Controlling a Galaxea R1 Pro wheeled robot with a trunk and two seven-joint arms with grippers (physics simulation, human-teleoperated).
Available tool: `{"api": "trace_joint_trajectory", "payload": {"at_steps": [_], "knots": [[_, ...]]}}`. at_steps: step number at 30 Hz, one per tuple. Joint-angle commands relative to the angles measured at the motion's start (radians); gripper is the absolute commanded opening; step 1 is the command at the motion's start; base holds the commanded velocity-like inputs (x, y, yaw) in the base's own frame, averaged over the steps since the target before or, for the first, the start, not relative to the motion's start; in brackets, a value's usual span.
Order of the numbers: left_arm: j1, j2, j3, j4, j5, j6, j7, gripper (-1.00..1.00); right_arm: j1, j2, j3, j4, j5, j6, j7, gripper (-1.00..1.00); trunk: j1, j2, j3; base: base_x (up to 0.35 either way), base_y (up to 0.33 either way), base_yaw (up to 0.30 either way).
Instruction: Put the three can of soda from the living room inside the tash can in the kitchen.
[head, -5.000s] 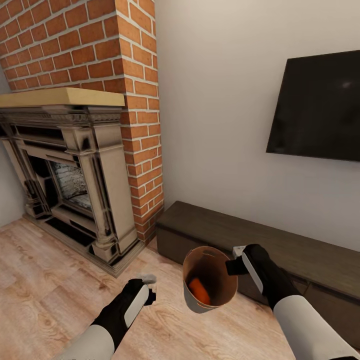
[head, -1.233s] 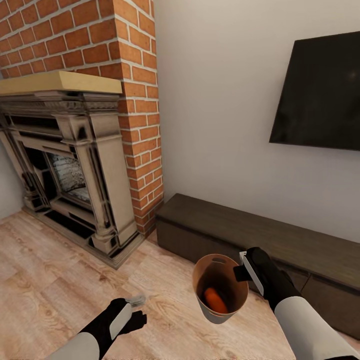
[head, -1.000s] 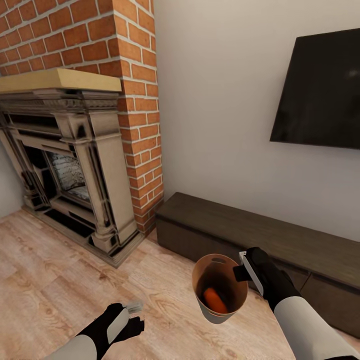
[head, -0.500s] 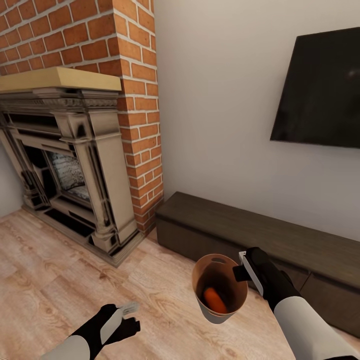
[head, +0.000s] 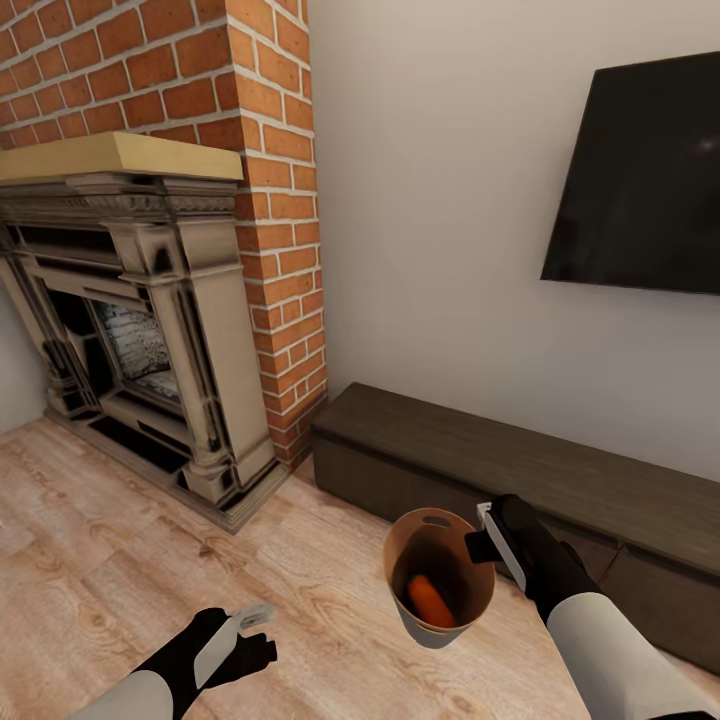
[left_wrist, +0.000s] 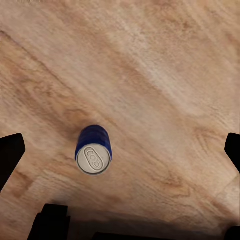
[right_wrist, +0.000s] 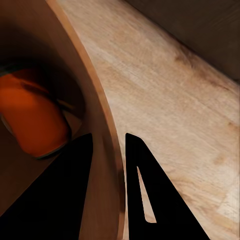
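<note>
Over the last five seconds the head camera has swung a little, so the fireplace, the wall TV and the low dark cabinet all sit slightly differently in the head view; that is the view moving, not the furniture. Against that, the trash can pinched at its rim by the right gripper has shifted a little right and nearer, with the orange can now lying lower inside it. The left gripper has dropped back steadily toward the robot and to the left, ending low over the plank floor.
</note>
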Motion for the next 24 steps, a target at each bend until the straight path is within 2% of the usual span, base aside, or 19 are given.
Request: {"api": "trace_joint_trajectory", "payload": {"at_steps": [1,17,22,24], "knots": [[0.000,0.000,0.000,0.000,0.000,-0.001,0.000,1.00,0.000,0.000,0.000,0.000,-0.015,-0.001,0.003,-1.00,0.000,0.000,0.000,0.000,0.000,0.090],[0.000,0.000,-0.002,0.000,-0.002,-0.006,0.000,1.00,0.000,0.000,-0.001,0.000,-0.015,0.001,0.003,-1.00,0.000,0.000,-0.014,0.000,0.000,0.183],[0.000,-0.001,-0.002,0.000,-0.006,-0.007,0.001,1.00,0.000,-0.001,-0.003,0.000,-0.015,0.002,0.003,-1.00,0.019,-0.035,-0.034,0.000,0.000,0.202],[0.000,-0.001,-0.003,0.000,-0.007,-0.009,0.003,1.00,0.000,-0.001,-0.003,0.000,-0.015,0.002,0.003,-1.00,0.019,-0.035,-0.035,0.000,0.000,0.120]]}}
